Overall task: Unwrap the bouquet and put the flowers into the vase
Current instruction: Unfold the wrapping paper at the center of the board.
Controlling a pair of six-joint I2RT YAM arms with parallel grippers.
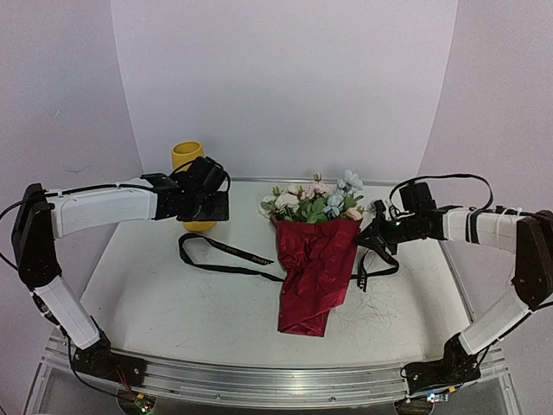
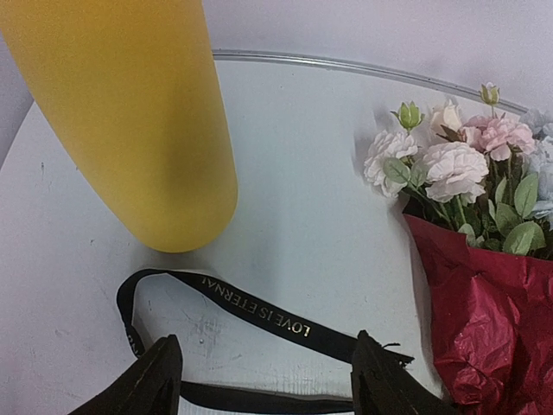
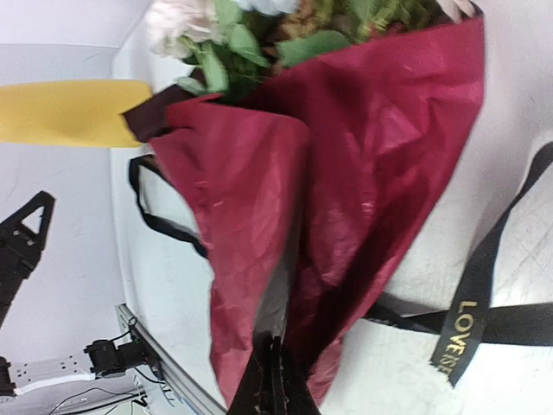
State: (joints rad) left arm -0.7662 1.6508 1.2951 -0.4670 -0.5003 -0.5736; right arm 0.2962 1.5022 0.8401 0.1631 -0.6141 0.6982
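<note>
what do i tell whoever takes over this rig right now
left gripper: open, empty, near the vase, which stands back left.
right gripper: shut, apparently on the paper's edge.
flowers: lying mid-table, wrapped in the paper.
done: ribbon is off, loose on the table.
left: open the paper, free the flowers, put them in the vase.

The white-and-black left arm rises from its base at the near edge, bends at the elbow and reaches level toward the middle, its left jaws standing wide apart. The matching right arm folds the same way and reaches inward, wrist dipped slightly, its right jaws pressed tight together.
</note>
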